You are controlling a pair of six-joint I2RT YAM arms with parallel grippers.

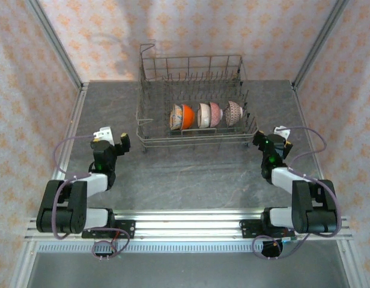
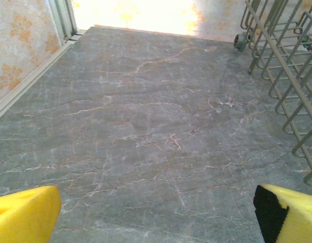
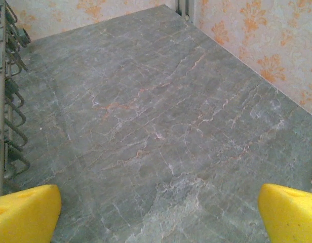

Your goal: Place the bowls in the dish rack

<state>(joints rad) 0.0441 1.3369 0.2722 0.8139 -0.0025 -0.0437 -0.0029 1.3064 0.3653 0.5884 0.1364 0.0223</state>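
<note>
The dish rack (image 1: 150, 120), a grey wire basket, stands at the back middle of the table. Several bowls stand on edge in its front row: a pale one (image 1: 175, 117), the bright orange one (image 1: 186, 116), a white one (image 1: 203, 115), a pink one (image 1: 215, 114) and a patterned one (image 1: 234, 113). My left gripper (image 1: 114, 137) hovers open left of the rack, with nothing between its yellow fingertips (image 2: 24, 215). Right of the rack my right gripper (image 1: 271, 135) is also open and empty, its fingertips (image 3: 290, 212) spread wide over bare table.
The rack's wire side (image 2: 287, 76) runs along the right of the left wrist view, and its other side (image 3: 4, 101) along the left of the right wrist view. Wallpapered walls (image 1: 35, 90) and metal posts enclose the grey marble table (image 1: 191, 180). An aluminium rail (image 1: 185, 225) lines the near edge.
</note>
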